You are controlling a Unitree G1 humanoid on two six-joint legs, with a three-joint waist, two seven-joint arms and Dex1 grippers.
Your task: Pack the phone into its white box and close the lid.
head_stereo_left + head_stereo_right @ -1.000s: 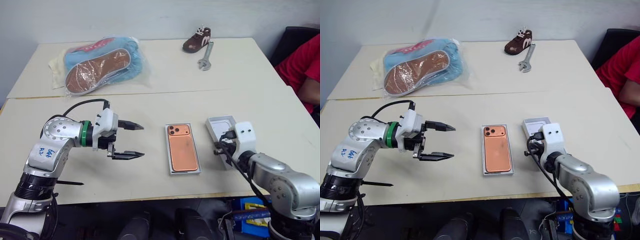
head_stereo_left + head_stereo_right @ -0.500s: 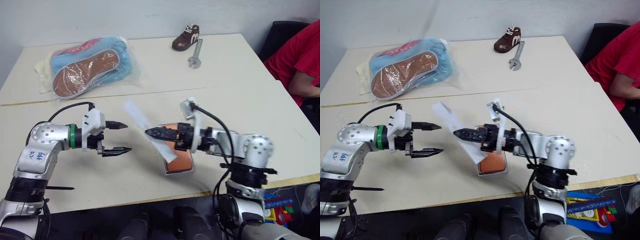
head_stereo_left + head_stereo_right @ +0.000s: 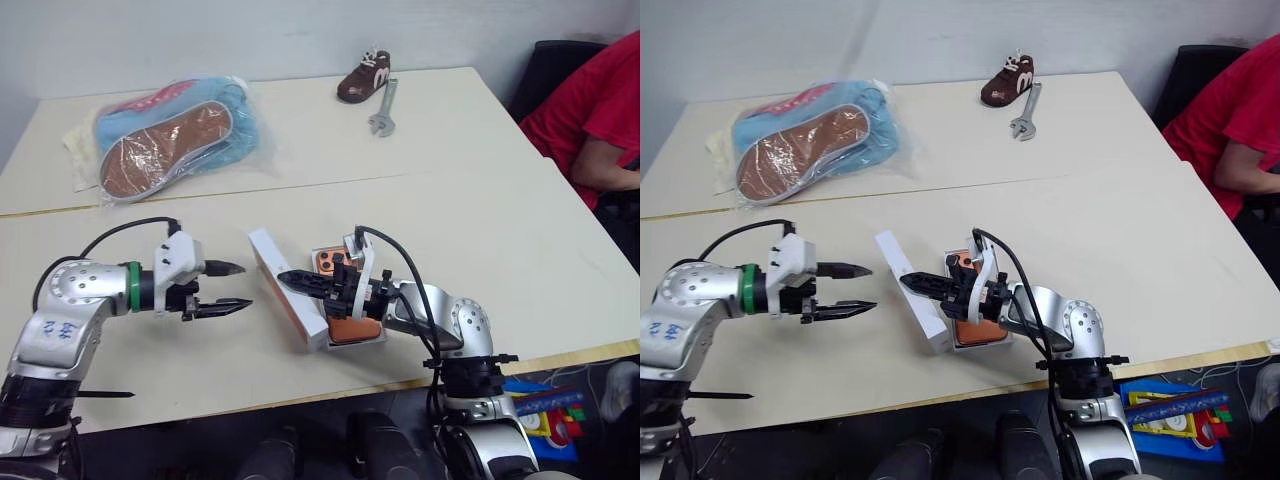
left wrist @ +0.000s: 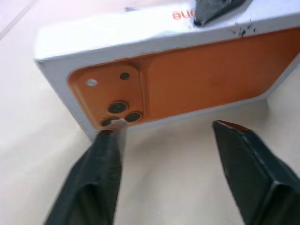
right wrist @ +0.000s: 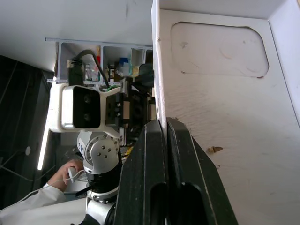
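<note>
Black left gripper (image 3: 228, 288): jaws narrowed since a second ago, now part open and empty, just beside the lid.
Lid (image 3: 283, 300): carried over from the right side of the table, now standing on edge, tilted, left of the box.
Phone (image 3: 340, 296): unmoved, lying in the box (image 3: 362, 339).
Right gripper (image 3: 290, 279): swung across, jaws clamped on the lid's wall.
Meaning: packing done; closing under way.

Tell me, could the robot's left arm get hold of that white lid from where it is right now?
Probably yes. The left gripper points at the lid, open, with bare table between them. The lid stands tilted on edge, pinched by the right gripper, so its printed orange face looks towards the left fingers.
</note>
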